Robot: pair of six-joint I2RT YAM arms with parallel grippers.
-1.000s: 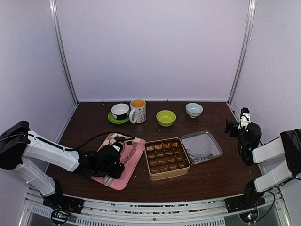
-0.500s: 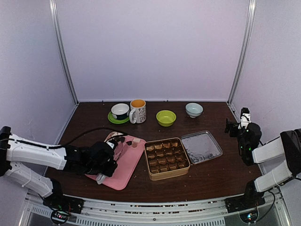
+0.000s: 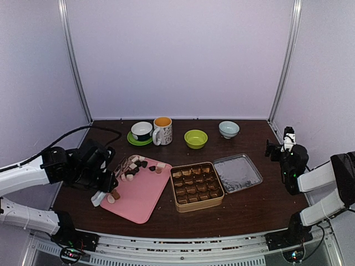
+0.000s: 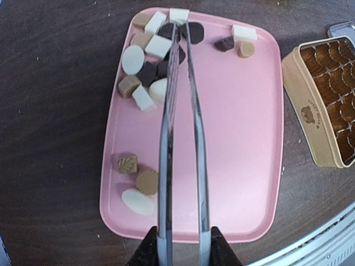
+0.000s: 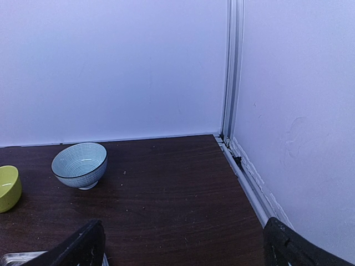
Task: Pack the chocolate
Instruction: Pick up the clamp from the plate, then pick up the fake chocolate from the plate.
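Dark wood table, pale walls: tongs reach out over the pink tray.
Chocolate lies on the tray, mostly bunched at its far end, with three pieces near its left corner. The left gripper hangs raised by the tray's left edge, clamped on the tongs, tips almost together beside a white piece. The pieces look light, hard and slick, so I'd pinch each gently across its flat sides. Well right of the tray, the right gripper sits raised, its pincer wide apart and holding nothing.
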